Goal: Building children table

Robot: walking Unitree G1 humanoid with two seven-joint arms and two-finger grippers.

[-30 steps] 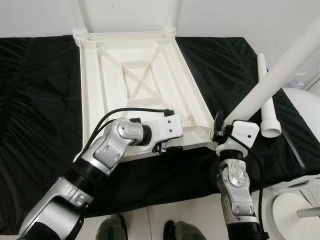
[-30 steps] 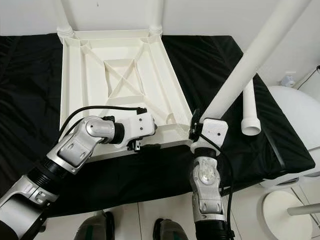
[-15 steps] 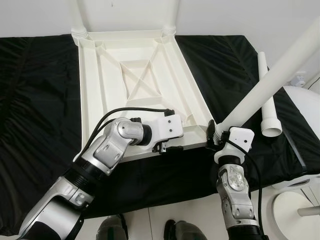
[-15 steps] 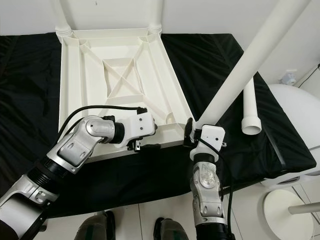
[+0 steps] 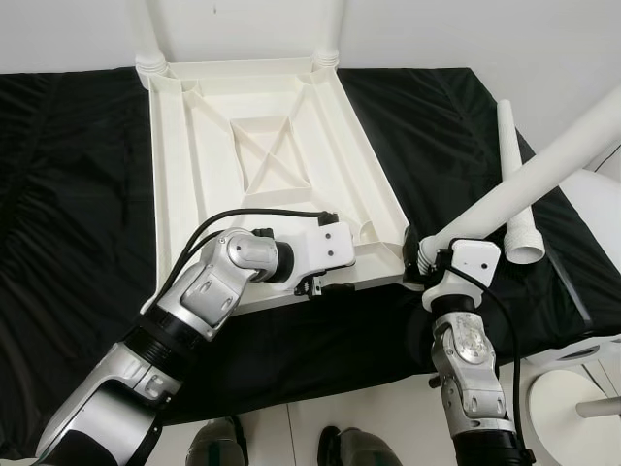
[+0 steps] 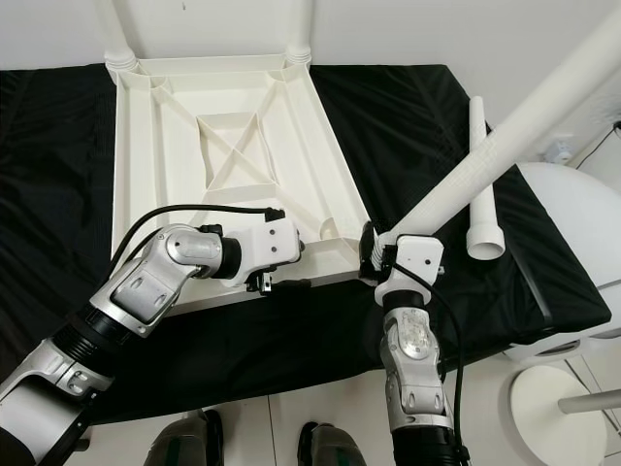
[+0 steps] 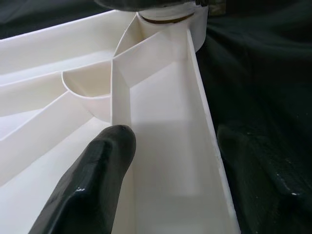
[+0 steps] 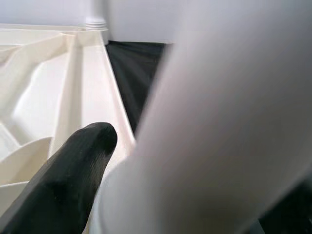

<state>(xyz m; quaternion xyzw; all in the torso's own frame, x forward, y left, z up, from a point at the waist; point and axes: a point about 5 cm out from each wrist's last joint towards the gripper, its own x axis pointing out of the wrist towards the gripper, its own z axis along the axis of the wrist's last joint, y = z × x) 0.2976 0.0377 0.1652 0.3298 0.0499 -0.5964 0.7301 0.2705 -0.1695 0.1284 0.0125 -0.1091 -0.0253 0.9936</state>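
Right gripper (image 6: 380, 254) clamped on white table leg (image 6: 505, 136) at near-right corner socket, left gripper (image 5: 320, 284) open astride near rim of upturned tabletop (image 5: 262, 155) (ribbed underside).

A thick white table leg (image 8: 219, 126) crossed the view, blurred and very close. One black finger (image 8: 63, 183) lay against it. Behind them stood the ribbed white tabletop underside (image 8: 63, 92), resting on black cloth (image 8: 134, 68).

head views are bright and evenly lit, pretty sharp, soft shadows in the black cloth (image 5: 78, 214) folds. right wrist view is blurry up close, the white leg (image 8: 209, 122) totally out of focus.
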